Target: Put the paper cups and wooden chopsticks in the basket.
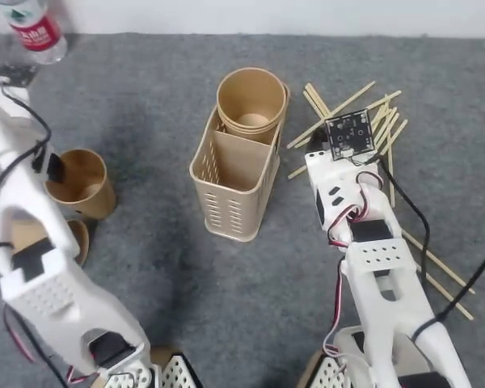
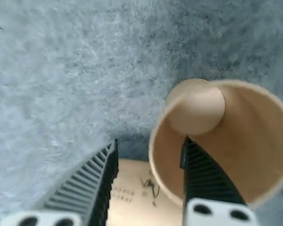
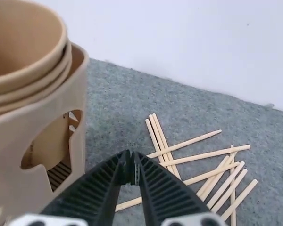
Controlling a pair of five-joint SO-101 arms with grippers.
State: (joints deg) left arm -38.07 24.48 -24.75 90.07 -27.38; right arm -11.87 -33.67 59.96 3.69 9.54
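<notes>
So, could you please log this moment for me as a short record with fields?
basket: beige slotted plastic basket, upright, mid-table
cups in basket: stacked brown paper cups in its far compartment
loose cup: brown paper cup, mouth up, left of the basket
left gripper: open, one finger inside that cup, one outside
right gripper: shut, empty, between basket and chopsticks
chopsticks: pale wooden chopsticks scattered on grey carpet right of the basket
</notes>
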